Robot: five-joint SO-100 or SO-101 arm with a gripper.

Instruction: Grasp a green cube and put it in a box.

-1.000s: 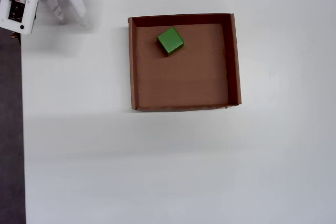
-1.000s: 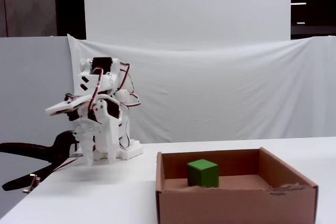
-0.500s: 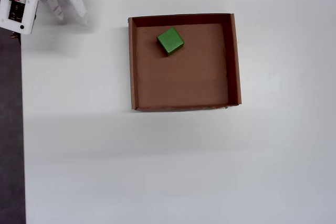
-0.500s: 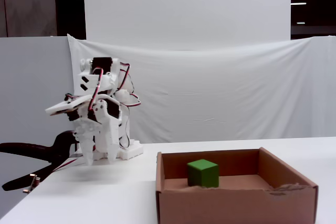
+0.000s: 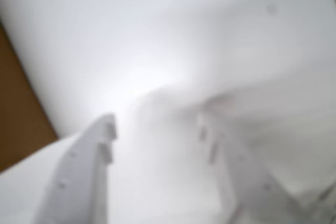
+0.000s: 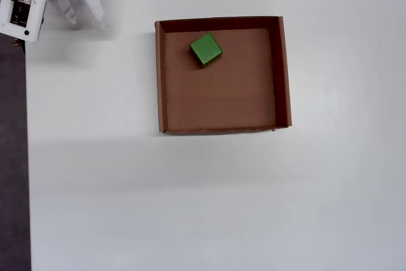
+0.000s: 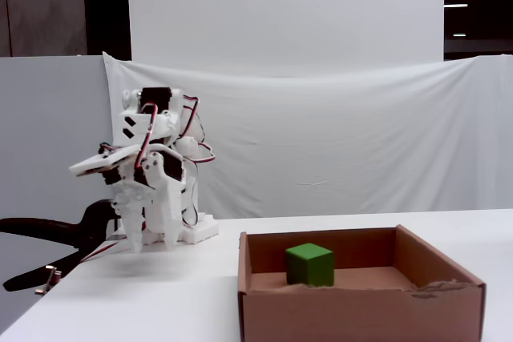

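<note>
— Where does the green cube (image 6: 206, 49) sit?
— Inside the cardboard box (image 6: 283, 74), near its wall facing the desk's top edge overhead, turned slightly askew; no long axis.
— The gripper (image 6: 85, 18)?
— At the desk's top-left corner, fingers apart, empty.

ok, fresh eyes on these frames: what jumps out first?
The green cube stands out: it sits inside the box, near the far wall in the overhead view. The white arm is folded back at the table's top-left corner, well away from the box, its gripper pointing down with the fingers apart and nothing between them.
</note>
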